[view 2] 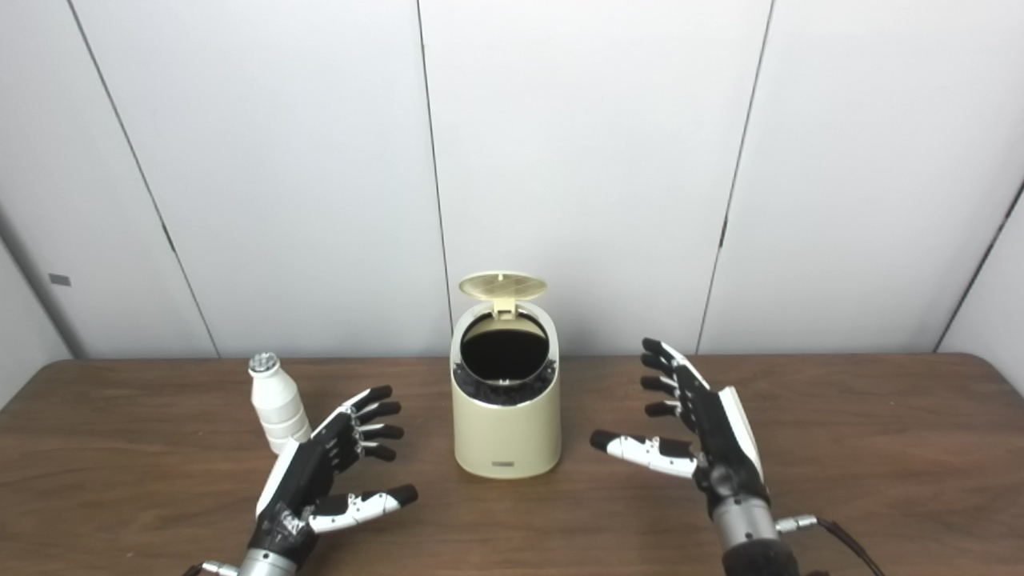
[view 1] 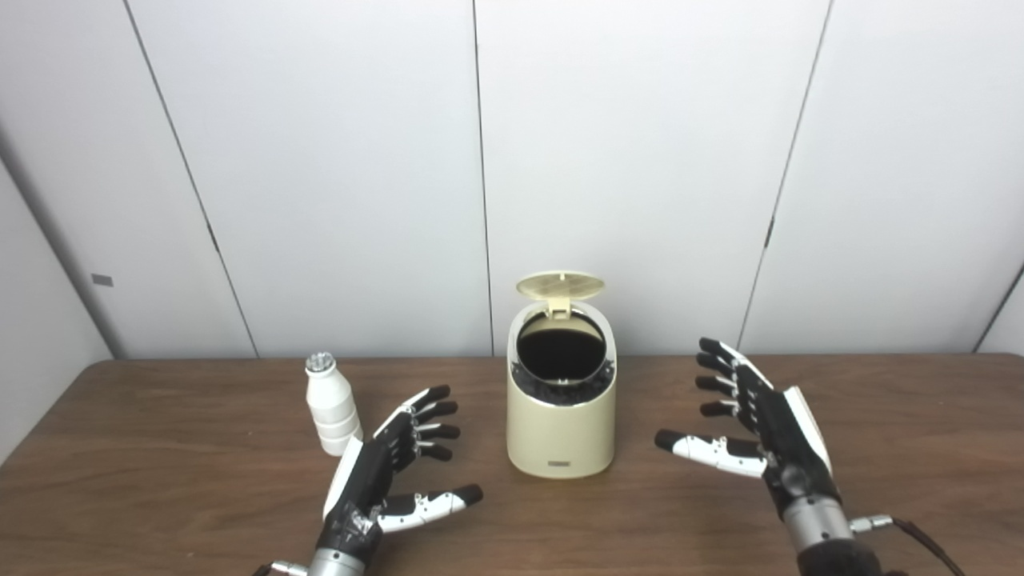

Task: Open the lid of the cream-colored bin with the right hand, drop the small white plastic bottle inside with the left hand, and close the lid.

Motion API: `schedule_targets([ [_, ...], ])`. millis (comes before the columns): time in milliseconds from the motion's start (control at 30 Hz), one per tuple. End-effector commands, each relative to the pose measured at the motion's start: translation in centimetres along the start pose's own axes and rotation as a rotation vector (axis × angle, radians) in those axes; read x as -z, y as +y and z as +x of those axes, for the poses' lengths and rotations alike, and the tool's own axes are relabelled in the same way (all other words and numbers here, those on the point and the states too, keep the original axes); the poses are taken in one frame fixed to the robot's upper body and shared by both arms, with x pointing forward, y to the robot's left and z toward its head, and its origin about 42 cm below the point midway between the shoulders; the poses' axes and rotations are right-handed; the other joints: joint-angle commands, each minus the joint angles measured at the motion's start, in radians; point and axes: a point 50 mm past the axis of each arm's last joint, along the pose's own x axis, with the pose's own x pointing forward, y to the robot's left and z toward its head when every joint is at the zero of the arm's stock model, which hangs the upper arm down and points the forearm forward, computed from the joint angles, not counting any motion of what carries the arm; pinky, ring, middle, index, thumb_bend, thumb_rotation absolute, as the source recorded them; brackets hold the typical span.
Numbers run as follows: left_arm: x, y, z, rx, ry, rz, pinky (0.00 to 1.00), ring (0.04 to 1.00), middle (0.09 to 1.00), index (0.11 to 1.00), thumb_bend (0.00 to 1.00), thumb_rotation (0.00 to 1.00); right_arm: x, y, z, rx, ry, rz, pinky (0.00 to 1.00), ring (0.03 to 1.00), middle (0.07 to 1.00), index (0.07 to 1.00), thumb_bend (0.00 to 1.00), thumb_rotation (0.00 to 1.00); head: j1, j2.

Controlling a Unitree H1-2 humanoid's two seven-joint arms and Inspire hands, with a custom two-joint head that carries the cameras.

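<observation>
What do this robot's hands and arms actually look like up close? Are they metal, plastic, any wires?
Each robot hand, left and right, is mostly black, with a white plate along its back and a white thumb tipped in black. The fingers are black with silvery parts showing between segments. Both have silver metal wrists; a dark cable runs off beside the right wrist.

Both hands are built the same: black segmented fingers with small silvery pins at the knuckles and a black palm frame. The left hand [view 1: 376, 480] wears a white plate along its back, and its thumb [view 1: 428, 502] is white with a dark tip. The right hand [view 1: 768, 436] carries a matching white back plate, with a white thumb [view 1: 708, 450] tipped in black. Each wrist is a grey metal cylinder. A silver plug with a dark cable [view 1: 912, 534] sticks out beside the right wrist, and the left wrist has a smaller silver fitting.
</observation>
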Motion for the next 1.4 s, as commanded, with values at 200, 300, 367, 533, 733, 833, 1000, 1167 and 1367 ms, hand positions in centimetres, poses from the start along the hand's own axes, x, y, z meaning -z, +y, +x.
schedule_targets([
  [200,-1.5,0.6,0.9,0.002,-0.074,0.009,0.63,0.723,0.811,0.870,0.79,0.05,0.6,0.6,-0.6,0.028,-0.154,0.104,0.75,0.813,0.872,0.877,0.87,0.20,0.011,-0.001],
  [300,-1.6,0.6,0.8,0.003,-0.074,0.010,0.63,0.726,0.815,0.868,0.79,0.04,1.1,0.8,-0.8,0.023,-0.163,0.121,0.76,0.809,0.873,0.876,0.88,0.19,0.043,-0.007],
  [367,-1.7,0.6,0.7,0.000,-0.083,0.007,0.63,0.727,0.812,0.866,0.78,0.04,1.2,0.8,-0.9,0.020,-0.161,0.127,0.76,0.811,0.877,0.875,0.87,0.18,0.079,-0.011],
  [533,-2.6,1.1,0.1,-0.047,-0.116,0.035,0.62,0.721,0.811,0.850,0.77,0.01,1.6,0.0,-1.1,0.018,-0.153,0.120,0.77,0.816,0.884,0.886,0.83,0.15,0.159,-0.024],
  [733,-3.4,1.7,-2.0,-0.212,-0.144,0.092,0.54,0.636,0.737,0.773,0.74,0.00,2.1,-0.9,-1.0,0.023,-0.169,0.130,0.80,0.826,0.896,0.897,0.81,0.10,0.239,-0.038],
  [833,-3.5,2.0,-2.9,-0.321,-0.151,0.132,0.53,0.617,0.696,0.718,0.73,0.00,1.7,-1.2,-1.0,0.025,-0.167,0.132,0.79,0.820,0.892,0.896,0.79,0.07,0.261,-0.040],
  [1000,-3.5,2.5,-3.6,-0.452,-0.142,0.210,0.51,0.591,0.658,0.688,0.67,0.00,1.0,-1.4,-1.2,0.021,-0.168,0.145,0.78,0.815,0.893,0.898,0.77,0.02,0.273,-0.040],
  [1167,-3.4,3.2,-3.7,-0.532,-0.134,0.242,0.49,0.560,0.620,0.672,0.67,0.00,0.1,-1.3,-1.3,0.021,-0.159,0.131,0.76,0.807,0.890,0.895,0.76,0.01,0.274,-0.039],
  [1367,-3.5,4.0,-3.5,-0.585,-0.118,0.272,0.47,0.533,0.597,0.656,0.68,0.00,-0.7,-1.2,-1.5,0.018,-0.158,0.125,0.76,0.808,0.890,0.895,0.74,0.00,0.281,-0.035],
])
